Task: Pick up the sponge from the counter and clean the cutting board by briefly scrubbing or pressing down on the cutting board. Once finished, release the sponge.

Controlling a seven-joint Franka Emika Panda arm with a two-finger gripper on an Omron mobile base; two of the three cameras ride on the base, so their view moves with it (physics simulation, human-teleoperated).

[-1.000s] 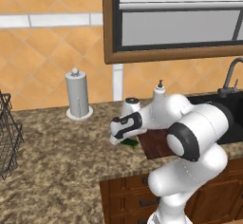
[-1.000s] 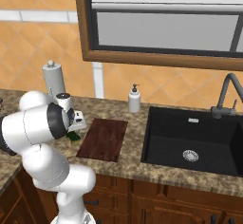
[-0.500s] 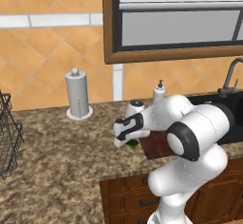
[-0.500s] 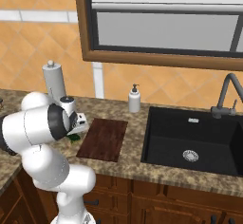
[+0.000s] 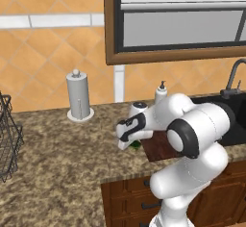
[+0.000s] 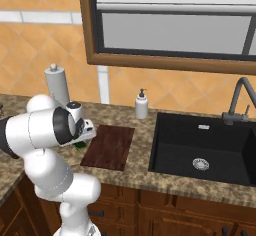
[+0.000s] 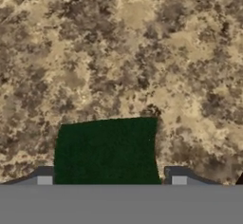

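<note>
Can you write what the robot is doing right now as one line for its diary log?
step: grasping sponge | gripper: astride sponge, closing | sponge: on counter, left of cutting board | scrubbing: not started

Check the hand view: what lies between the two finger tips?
The sponge, dark green face up on the speckled counter, lies between the finger tips, one at each of its sides. Whether they touch it cannot be told.

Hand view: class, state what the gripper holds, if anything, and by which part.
It cannot be told. The sponge lies on the counter between the fingertips, which flank its two sides; a closed grip isn't visible.
</note>
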